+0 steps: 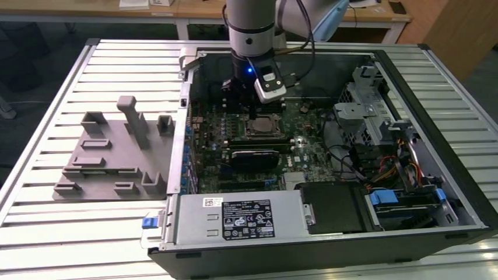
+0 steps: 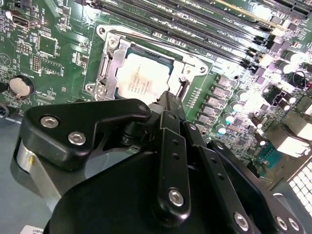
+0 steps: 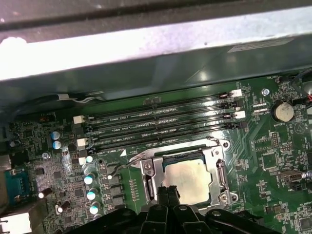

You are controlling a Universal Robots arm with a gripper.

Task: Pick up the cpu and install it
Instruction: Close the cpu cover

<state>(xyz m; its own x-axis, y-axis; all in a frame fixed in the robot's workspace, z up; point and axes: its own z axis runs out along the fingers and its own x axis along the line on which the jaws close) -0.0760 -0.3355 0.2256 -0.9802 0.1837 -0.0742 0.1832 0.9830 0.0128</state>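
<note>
Exterior view: the arm reaches down into the open computer case [image 1: 467, 192], which lies on its side on a slatted metal table [image 1: 46, 233], and the gripper [image 1: 247, 112] hangs low over the green motherboard [image 1: 311, 153], just beside the socket. The cpu [image 1: 263, 126], silver top facing up, lies flat inside the socket, bordered by the metal socket frame [image 3: 220, 168] seen in the first wrist view. In both wrist views the two black fingers [image 3: 163, 196] are pressed together with nothing between them, their tips right at one edge of the cpu; whether they touch it I cannot tell. Rows of long dark memory slots [image 3: 161, 124] run beside the socket on the side away from the fingers, and a round coin battery [image 2: 20, 87] sits on the board well apart from it. On the exterior view's left, outside the case, a grey plastic tray [image 1: 116, 157] with upright blocks rests on the table, and a silver power supply [image 1: 233, 219] sits in the case corner nearest that camera
</note>
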